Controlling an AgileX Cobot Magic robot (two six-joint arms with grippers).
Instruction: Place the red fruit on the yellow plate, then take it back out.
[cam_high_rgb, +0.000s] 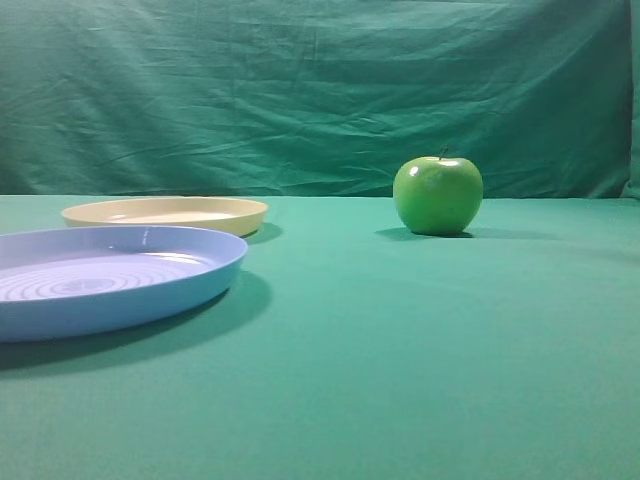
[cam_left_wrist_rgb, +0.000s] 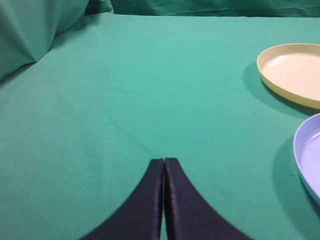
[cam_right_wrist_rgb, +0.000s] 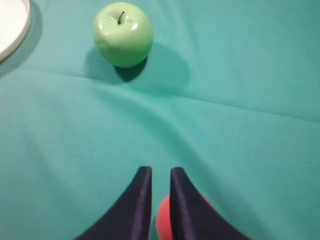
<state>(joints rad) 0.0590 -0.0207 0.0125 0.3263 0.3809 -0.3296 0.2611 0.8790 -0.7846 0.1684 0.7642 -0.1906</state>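
left tool (cam_left_wrist_rgb: 164, 162): closed | right tool (cam_right_wrist_rgb: 156, 172): narrow gap, smooth red fruit (cam_right_wrist_rgb: 162, 220) beneath

You face a creased green backdrop (cam_high_rgb: 300, 90) hanging behind a counter (cam_high_rgb: 400, 350) under smooth green cloth, evenly lit.

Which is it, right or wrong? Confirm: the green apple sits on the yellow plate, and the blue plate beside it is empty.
Wrong. The exterior high view shows the green apple on the cloth, apart from the yellow plate; the blue plate beside it is empty.
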